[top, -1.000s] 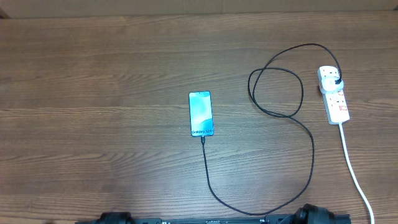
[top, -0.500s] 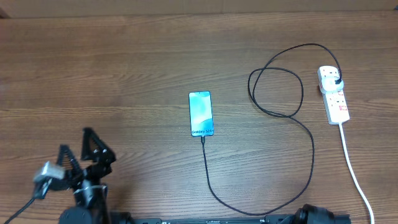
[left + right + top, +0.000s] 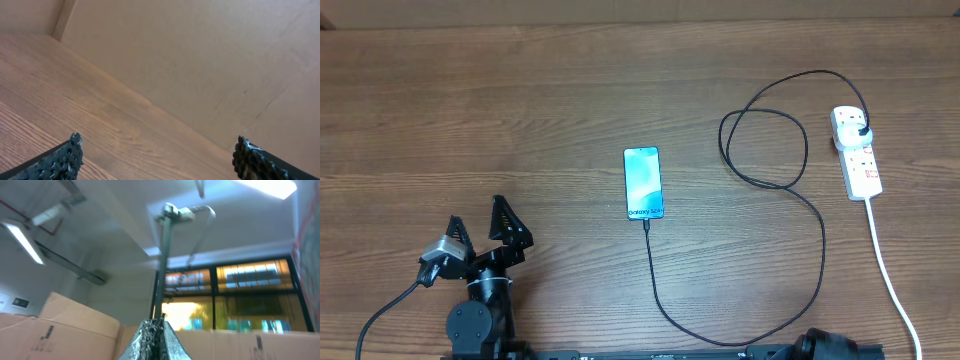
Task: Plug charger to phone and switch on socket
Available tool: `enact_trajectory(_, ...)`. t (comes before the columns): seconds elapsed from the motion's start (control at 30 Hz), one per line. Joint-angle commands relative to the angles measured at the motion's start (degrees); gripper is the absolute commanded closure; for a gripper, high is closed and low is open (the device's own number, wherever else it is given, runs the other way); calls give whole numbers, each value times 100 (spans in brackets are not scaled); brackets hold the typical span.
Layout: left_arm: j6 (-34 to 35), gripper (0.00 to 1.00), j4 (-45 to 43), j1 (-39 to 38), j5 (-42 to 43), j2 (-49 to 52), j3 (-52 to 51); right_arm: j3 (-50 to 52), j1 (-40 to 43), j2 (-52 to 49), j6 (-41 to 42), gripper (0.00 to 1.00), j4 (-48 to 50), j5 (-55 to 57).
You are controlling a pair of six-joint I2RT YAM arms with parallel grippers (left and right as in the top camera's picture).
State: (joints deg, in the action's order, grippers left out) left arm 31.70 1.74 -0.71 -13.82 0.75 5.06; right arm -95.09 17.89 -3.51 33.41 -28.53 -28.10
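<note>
The phone (image 3: 643,183) lies in the middle of the table with its light-blue screen up. The black charger cable (image 3: 772,175) runs from the phone's near end, where its connector tip sits, in loose loops to a black plug (image 3: 861,130) in the white socket strip (image 3: 857,152) at the far right. My left gripper (image 3: 480,226) is open and empty at the near left, well left of the phone; the left wrist view shows its fingertips (image 3: 157,155) wide apart over bare wood. My right gripper (image 3: 156,330) is shut and empty, pointing up at the ceiling.
The socket's white cord (image 3: 892,275) runs toward the near right edge. A cardboard wall (image 3: 200,65) borders the table's far side. The right arm's base (image 3: 830,347) sits at the near edge.
The left arm came into view at the near left and has moved right and forward, its fingers open. The phone, cable and socket have not moved.
</note>
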Motion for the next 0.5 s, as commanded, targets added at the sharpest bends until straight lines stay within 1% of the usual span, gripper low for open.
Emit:
enact_trajectory(0.0, -153, 0, -48, 42, 81, -50, -181, -87, -44, 326, -63, 94, -22, -105)
enact_trajectory(0.1, -192, 0, -22, 42, 111, -50, -310, -140, -92, 319, -63, 94, 17, -192)
enact_trajectory(0.2, -192, 0, 66, 42, 468, -50, -485, -140, -107, 319, -109, 94, 22, -203)
enact_trajectory(0.27, -221, 0, 190, 42, 535, -48, -479, -138, -109, 319, -111, 94, 22, -199)
enact_trajectory(0.47, -236, 0, 190, 42, 584, -44, -479, -138, -111, 319, -197, 94, 28, -201)
